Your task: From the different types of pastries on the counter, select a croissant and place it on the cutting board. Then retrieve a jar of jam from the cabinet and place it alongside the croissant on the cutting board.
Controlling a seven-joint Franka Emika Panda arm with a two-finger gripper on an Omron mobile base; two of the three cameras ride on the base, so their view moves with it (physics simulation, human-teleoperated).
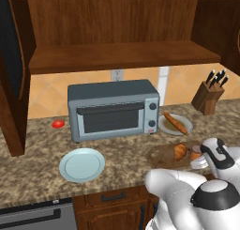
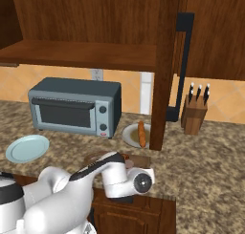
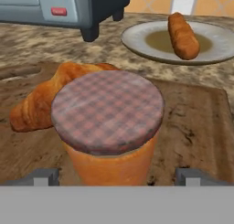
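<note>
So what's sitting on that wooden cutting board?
A croissant and a jam jar with a checked lid stand on the cutting board. The jar hides part of the croissant.

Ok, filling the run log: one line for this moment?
end effector: open, straddling jar | jar: upright on board, beside croissant

Both base views look forward and down from behind the arm, sharing the speckled brown-grey granite counter (image 1: 37, 158) and grey toaster oven (image 1: 112, 109). The hand view sits close above the dark wooden cutting board (image 3: 196, 122).

Glossy white rounded arm (image 1: 187, 196) with dark joint caps and grey bands
</note>
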